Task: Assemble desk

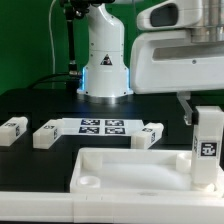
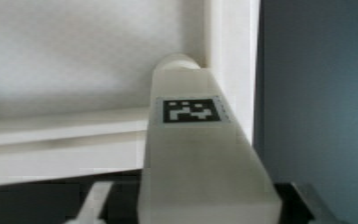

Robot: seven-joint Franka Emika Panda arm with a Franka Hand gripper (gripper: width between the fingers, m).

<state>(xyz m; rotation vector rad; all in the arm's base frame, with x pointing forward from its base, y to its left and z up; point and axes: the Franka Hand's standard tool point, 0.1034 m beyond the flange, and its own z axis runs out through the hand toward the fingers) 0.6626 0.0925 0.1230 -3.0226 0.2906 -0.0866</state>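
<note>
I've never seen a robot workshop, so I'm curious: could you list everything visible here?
desk tabletop: one, white, rimmed, near the camera
loose desk legs: three, white, tagged, lying beyond the tabletop
upright desk leg: one, white, tagged, at the tabletop's end, exterior view's right
marker board: one, white, between two lying legs
table: one, black, under everything
robot arm: one, white, base at the back
gripper: one, around the upright leg; grip unclear
</note>
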